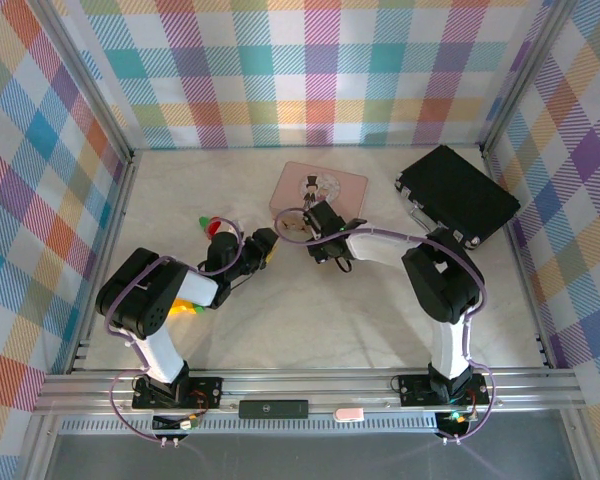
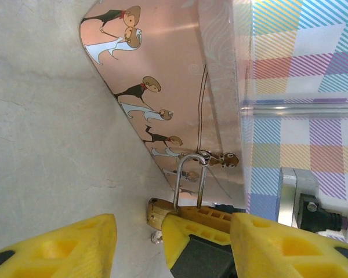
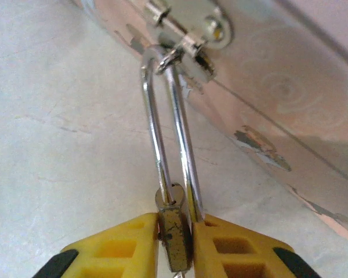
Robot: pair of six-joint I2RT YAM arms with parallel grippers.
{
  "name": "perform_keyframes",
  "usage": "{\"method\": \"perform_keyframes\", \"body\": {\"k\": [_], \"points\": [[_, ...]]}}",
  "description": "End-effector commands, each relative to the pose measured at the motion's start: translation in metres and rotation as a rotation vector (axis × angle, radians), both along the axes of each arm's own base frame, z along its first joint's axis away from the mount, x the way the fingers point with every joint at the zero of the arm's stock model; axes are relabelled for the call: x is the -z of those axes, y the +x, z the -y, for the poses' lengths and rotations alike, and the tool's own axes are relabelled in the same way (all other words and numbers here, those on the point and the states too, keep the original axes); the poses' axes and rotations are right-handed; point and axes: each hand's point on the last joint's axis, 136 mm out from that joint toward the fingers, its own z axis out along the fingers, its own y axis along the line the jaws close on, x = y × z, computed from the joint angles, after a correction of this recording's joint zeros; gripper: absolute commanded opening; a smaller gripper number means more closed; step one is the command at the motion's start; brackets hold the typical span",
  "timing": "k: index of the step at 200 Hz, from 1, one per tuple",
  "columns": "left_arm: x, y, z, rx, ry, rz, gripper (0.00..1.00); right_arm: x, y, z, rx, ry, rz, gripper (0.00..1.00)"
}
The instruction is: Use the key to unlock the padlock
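Clamping padlock (image 3: 174,234) body, right gripper (image 3: 175,223) jaws narrow, brass block squeezed between pads. Shackle (image 3: 162,127) runs ahead of jaws, hooked through clasp (image 3: 185,32) of pink box (image 1: 345,185). Left gripper (image 1: 264,244) jaws half-spread, gripping nothing. Judged: lock steadied, shackle open; key insertion, turn, release all done.

Top external: fixed high above and behind the arm bases, looking steeply down on the whole table (image 1: 320,330), with the pink box (image 1: 342,186) at mid-depth. Left wrist: low over the tabletop, near, facing the box's front wall and the padlock (image 2: 156,211). Right wrist: nearer still, facing the same padlock and the clasp (image 3: 188,26) above it. Both wrist views share padlock and box wall.
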Motion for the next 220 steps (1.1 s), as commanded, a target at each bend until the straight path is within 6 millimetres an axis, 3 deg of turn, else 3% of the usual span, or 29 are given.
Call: {"method": "perform_keyframes", "body": {"k": [1,49,103,152,220], "points": [[-0.004,-0.002,0.009,0.030,-0.003,0.026,0.54,-0.001,-0.009,-0.005,-0.047,0.072,-0.054,0.18],[-0.001,-0.003,0.024,0.069,-0.020,0.024,0.54,-0.001,-0.007,-0.005,-0.069,0.103,-0.067,0.03],[0.005,0.008,0.051,0.092,-0.035,0.036,0.52,-0.008,0.003,-0.020,-0.169,0.194,-0.068,0.05],[-0.002,0.034,0.066,0.074,-0.007,0.117,0.44,-0.005,0.000,-0.013,-0.165,0.229,-0.087,0.06],[0.024,0.044,0.084,0.104,0.051,0.059,0.32,-0.009,0.000,-0.019,-0.174,0.316,-0.101,0.05]]}}
